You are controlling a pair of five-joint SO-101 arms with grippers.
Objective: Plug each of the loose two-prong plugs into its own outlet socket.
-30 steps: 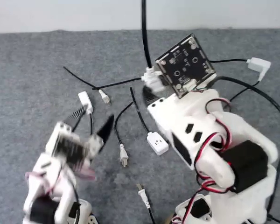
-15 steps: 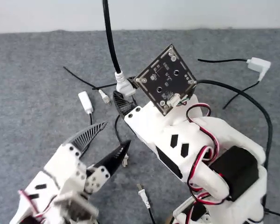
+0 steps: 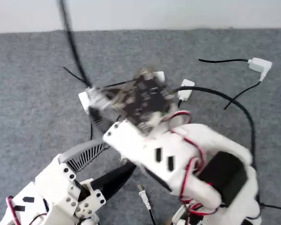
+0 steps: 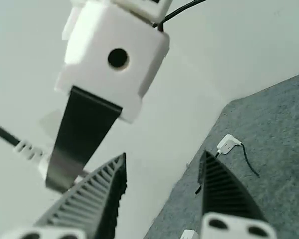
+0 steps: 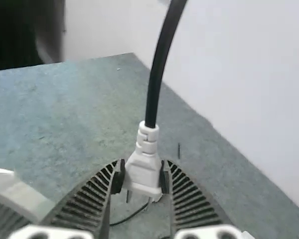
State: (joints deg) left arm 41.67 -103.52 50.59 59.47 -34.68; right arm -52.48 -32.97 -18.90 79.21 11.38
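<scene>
Left pincer [image 4: 163, 159] gapes wide; right pincer [image 5: 142, 172] is clamped tight

Grey carpeted surface [image 3: 33, 108] below a plain white wall [image 3: 178, 14].

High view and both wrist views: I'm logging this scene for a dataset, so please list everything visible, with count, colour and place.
carpet: one, grey, covering the table.
outlet sockets: at least three, white; one at the far right, two near the middle beyond the right arm.
held plug: one, white, on a thick black cable, clamped in the right arm's fingers.
loose plug: one, pale, with a black cord, on the near carpet between the arms.
thin cords: several, black, trailing over the carpet.
left gripper: dark ribbed fingers, open, empty, near left.
right gripper: dark ribbed fingers, shut on the held plug.
</scene>
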